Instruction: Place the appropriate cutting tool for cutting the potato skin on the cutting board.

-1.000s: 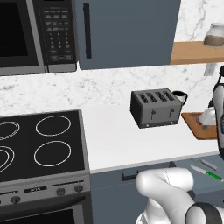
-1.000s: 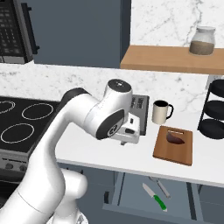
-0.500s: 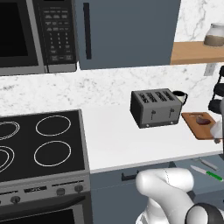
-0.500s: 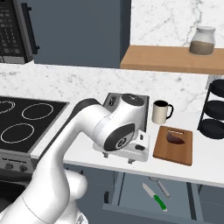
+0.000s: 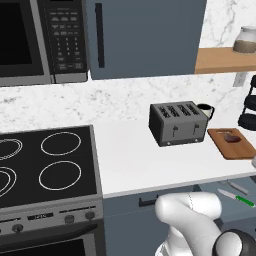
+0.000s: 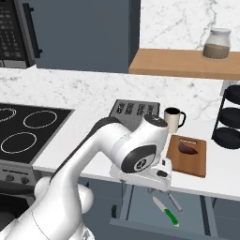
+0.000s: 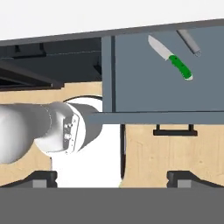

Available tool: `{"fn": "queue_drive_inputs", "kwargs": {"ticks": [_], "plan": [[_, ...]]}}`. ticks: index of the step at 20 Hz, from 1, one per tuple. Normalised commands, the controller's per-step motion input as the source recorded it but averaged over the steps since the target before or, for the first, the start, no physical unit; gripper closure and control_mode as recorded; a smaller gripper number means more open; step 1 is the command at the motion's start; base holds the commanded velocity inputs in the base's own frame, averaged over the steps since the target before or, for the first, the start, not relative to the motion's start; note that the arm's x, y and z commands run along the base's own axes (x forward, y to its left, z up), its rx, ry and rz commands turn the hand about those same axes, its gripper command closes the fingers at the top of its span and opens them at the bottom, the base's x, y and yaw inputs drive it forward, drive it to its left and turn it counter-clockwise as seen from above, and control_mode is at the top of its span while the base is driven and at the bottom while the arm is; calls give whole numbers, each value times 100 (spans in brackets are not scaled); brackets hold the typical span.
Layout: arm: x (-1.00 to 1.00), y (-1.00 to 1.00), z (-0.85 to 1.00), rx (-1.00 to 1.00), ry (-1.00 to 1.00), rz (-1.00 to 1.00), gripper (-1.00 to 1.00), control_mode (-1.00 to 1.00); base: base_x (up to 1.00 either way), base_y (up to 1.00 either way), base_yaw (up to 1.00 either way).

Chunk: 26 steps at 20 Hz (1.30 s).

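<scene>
The grey peeler (image 7: 189,42) lies in the open drawer (image 7: 131,87), next to a pale-bladed knife with a green handle (image 7: 170,57). From the right base view the peeler (image 6: 174,202) sits just right of the knife (image 6: 165,211). My gripper (image 7: 113,179) hangs in front of the counter edge above the drawer, open, with nothing between its widely spread fingertips. The hand (image 6: 143,176) is just left of the orange-brown cutting board (image 6: 197,161). On that board rests the dark reddish potato (image 6: 187,147). In the left base view the board (image 5: 235,147) carries the potato (image 5: 232,137).
A grey toaster (image 5: 177,122) stands mid-counter with a white mug (image 6: 172,119) behind it. A black tiered rack (image 6: 229,122) is at the far right, a jar (image 6: 215,44) on the wooden shelf above. The stovetop (image 5: 45,160) lies to the left.
The hand has come down from beside the toaster to below the counter's front edge, over the open drawer. Board, potato and drawer tools have stayed put.
</scene>
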Motion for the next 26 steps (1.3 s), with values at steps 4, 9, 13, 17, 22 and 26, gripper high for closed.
{"fn": "queue_drive_inputs", "kwargs": {"ticks": [4,9,13,17,22,26], "plan": [[-13,-70,-17,1,9,0,-100,-100,0,0,0],[-5,-57,-24,0,14,0,-100,-100,0,0,0],[0,-35,-29,0,7,1,-100,-100,0,0,0],[0,-24,-38,0,0,4,-100,-100,0,0,0],[22,-19,-38,0,1,2,-100,-100,0,0,0],[32,-22,-37,0,5,1,-100,-100,0,0,0]]}}
